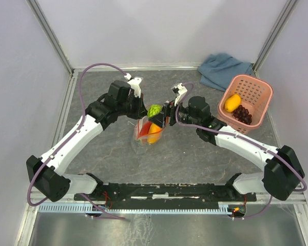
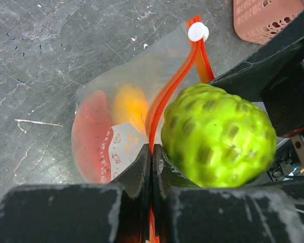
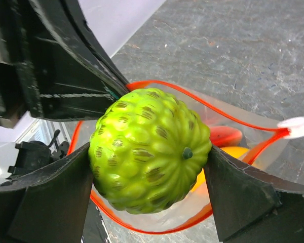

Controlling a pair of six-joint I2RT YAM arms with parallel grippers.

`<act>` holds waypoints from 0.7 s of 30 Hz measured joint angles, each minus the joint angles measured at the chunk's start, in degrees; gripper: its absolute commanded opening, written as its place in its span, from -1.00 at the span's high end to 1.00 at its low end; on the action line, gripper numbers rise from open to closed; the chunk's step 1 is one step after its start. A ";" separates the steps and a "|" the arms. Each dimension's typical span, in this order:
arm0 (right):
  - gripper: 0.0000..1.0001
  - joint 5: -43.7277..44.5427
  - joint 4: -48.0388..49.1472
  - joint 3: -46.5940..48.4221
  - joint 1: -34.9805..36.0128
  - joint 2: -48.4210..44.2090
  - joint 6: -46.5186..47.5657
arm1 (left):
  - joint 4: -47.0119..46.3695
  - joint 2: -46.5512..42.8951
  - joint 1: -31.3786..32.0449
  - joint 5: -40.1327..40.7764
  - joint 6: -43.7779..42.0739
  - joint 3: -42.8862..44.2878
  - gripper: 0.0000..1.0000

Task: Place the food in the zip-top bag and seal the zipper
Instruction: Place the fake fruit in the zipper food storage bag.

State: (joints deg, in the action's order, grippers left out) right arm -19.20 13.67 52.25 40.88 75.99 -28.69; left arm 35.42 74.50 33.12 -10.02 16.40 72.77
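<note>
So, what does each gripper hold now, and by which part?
The left gripper pinches the zip-top bag by its red-orange zipper strip. The right gripper holds the green bumpy fruit by its two sides.
</note>
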 measured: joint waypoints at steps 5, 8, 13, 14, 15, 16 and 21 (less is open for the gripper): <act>-0.31 0.59 -1.66 -0.48 0.00 0.94 0.70 | 0.00 -0.07 0.00 0.50 0.00 0.00 0.95; -0.44 0.61 -3.54 -0.28 0.00 1.46 1.49 | 0.00 -0.07 0.00 0.48 0.00 0.00 0.95; -0.71 0.50 -7.61 1.36 0.15 3.19 2.25 | 0.00 -0.07 0.00 0.48 0.00 0.00 0.95; -0.75 0.33 -8.52 1.86 0.17 3.41 2.45 | 0.00 -0.07 0.00 0.48 0.00 0.00 0.95; -0.78 0.28 -9.14 2.23 0.22 3.54 2.60 | 0.00 -0.07 0.00 0.48 0.00 0.00 0.95; -0.79 0.20 -9.92 2.69 0.26 3.58 2.75 | 0.00 -0.07 0.00 0.48 0.00 0.00 0.95; -0.87 -0.07 -13.73 5.35 0.26 3.58 3.76 | 0.00 -0.07 0.00 0.50 0.00 0.00 0.95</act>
State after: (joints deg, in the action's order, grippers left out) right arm -19.27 -0.05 57.60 41.15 79.57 -24.93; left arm 35.42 74.43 33.12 -9.52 16.40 72.77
